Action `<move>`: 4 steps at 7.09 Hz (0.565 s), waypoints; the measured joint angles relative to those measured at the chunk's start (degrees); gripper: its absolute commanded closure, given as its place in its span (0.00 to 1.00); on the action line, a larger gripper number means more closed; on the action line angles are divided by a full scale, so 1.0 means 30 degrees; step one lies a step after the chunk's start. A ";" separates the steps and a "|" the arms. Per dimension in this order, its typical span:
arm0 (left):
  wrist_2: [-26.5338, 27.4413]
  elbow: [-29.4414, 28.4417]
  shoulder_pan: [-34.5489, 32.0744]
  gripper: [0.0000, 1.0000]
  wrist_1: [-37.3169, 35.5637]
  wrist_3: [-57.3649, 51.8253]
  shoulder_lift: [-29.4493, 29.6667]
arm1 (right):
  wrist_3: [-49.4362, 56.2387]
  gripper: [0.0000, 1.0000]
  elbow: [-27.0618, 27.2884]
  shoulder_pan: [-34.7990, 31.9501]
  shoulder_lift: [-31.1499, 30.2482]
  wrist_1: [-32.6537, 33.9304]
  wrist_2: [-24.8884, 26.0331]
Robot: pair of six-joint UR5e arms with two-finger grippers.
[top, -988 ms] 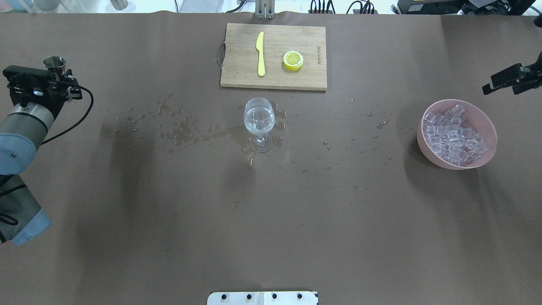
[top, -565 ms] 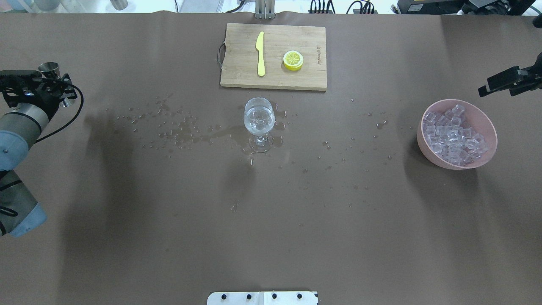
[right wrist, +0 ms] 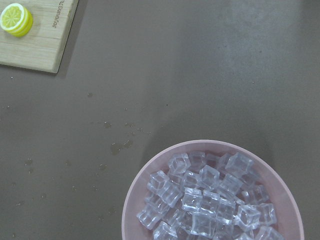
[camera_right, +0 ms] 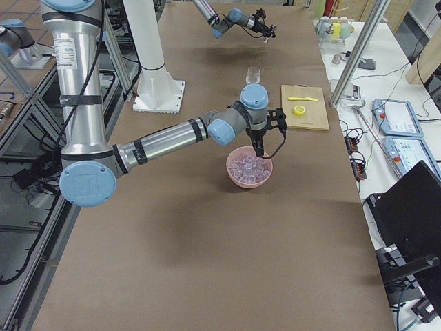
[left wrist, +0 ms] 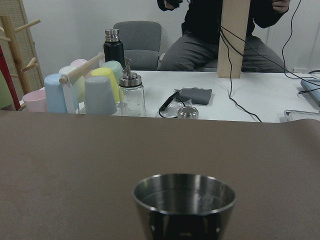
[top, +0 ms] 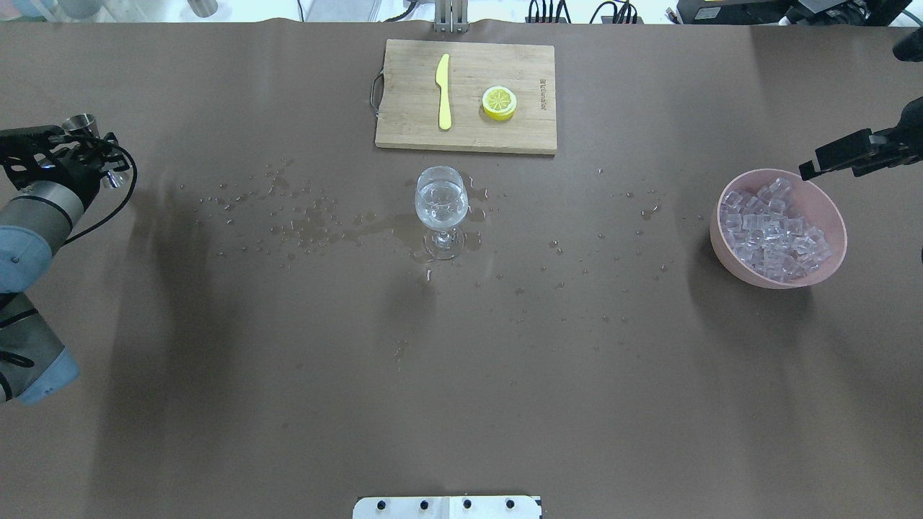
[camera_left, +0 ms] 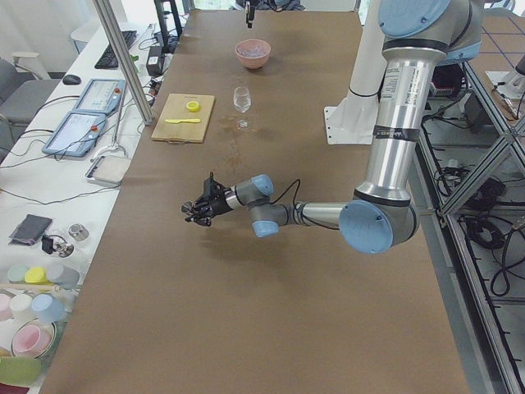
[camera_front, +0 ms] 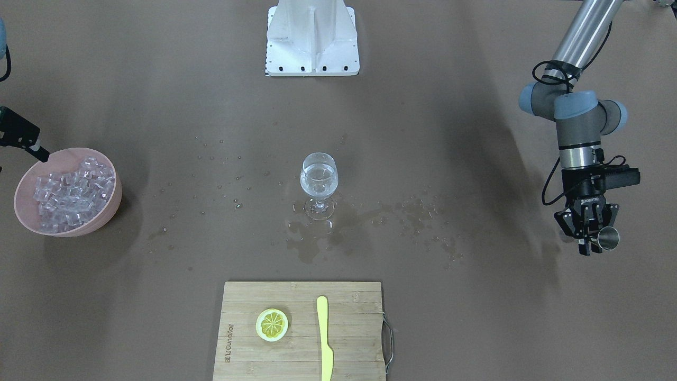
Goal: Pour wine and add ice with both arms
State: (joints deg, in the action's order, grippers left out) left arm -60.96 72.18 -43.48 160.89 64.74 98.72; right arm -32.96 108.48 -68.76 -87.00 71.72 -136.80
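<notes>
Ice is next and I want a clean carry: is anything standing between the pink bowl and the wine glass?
Nothing visible stands between the ice in the pink bowl and the wine glass; only spilled droplets lie along that stretch. The cutting board sits off the line.

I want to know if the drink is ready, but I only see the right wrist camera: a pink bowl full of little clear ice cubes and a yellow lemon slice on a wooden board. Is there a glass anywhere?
Observer: Yes. A clear stemmed glass stands upright mid-table with clear liquid in it. I see no cubes in it.
Operator: Where is the other arm?
Observer: Far off at the table's other side. The left gripper is shut on a small shiny steel cup.
Operator: Did anything spill?
Observer: Yes. A wet puddle lies by the glass's foot, with droplets trailing toward the left arm's side.
</notes>
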 measured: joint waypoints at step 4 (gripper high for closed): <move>-0.0039 -0.0301 0.0117 0.81 -0.0081 0.0102 0.0137 | -0.0718 0.00 0.0048 0.0926 0.0040 0.0005 0.0123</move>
State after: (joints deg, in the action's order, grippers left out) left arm -61.07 71.27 -43.12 160.65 65.05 99.13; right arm -35.12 108.63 -65.98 -86.88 71.74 -136.43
